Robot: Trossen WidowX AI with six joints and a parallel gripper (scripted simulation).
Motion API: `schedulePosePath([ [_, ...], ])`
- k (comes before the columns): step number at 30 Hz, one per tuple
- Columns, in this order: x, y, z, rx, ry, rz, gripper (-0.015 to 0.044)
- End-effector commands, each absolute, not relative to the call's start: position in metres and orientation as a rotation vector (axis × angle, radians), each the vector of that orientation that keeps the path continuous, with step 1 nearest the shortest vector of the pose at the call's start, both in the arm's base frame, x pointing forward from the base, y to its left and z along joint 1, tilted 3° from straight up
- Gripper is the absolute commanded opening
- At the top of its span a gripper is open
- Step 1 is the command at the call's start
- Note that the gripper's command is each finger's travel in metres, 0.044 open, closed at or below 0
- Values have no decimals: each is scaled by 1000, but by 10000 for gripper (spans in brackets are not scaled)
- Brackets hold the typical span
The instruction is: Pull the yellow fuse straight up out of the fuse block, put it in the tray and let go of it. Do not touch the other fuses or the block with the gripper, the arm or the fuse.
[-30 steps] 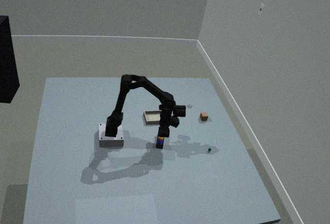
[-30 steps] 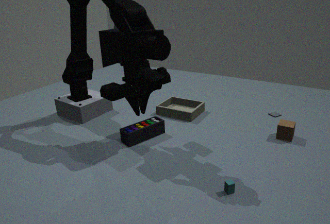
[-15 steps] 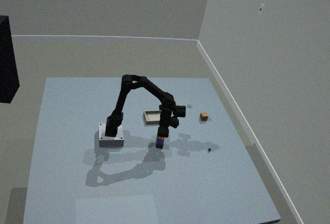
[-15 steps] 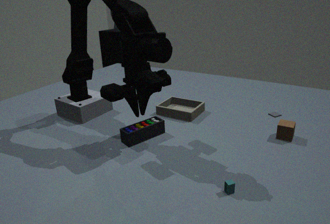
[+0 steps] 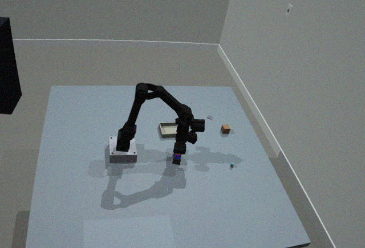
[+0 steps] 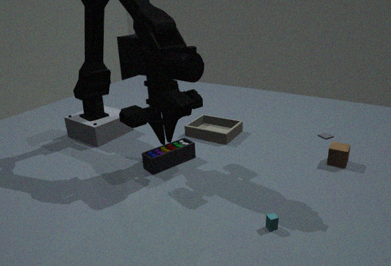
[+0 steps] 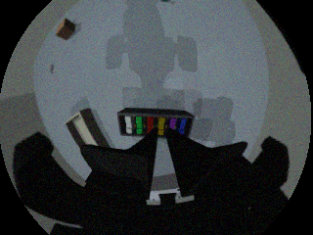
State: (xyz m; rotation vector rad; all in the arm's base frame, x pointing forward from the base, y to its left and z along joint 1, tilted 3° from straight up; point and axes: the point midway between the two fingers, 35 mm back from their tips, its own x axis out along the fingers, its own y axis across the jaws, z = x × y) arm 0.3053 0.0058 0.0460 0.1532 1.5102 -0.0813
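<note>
The black fuse block point(image 5: 176, 159) point(image 6: 168, 159) point(image 7: 156, 112) lies on the table and holds a row of coloured fuses. The yellow fuse point(image 6: 164, 149) point(image 7: 161, 125) sits in its slot in the middle of the row, between a red fuse point(image 7: 150, 125) and a purple fuse point(image 7: 172, 124). My gripper point(image 5: 178, 153) point(image 6: 165, 140) point(image 7: 162, 129) points straight down right above the yellow fuse. Its fingers are drawn nearly together with only a thin gap, and nothing is between them. The tips hang just over the fuse tops. The beige tray point(image 5: 166, 129) point(image 6: 214, 135) point(image 7: 82, 128) stands just behind the block.
A brown cube point(image 5: 225, 128) point(image 6: 338, 154) point(image 7: 65, 28), a small grey tile point(image 5: 210, 117) point(image 6: 325, 136) and a small teal cube point(image 5: 232, 165) point(image 6: 272, 221) lie off to the right. The arm's white base point(image 5: 122, 154) point(image 6: 91, 128) stands left of the block.
</note>
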Motion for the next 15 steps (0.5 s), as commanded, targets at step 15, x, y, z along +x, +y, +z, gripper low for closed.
schedulePosePath([
  [15,304,6,34,155,1515,-88,63],
])
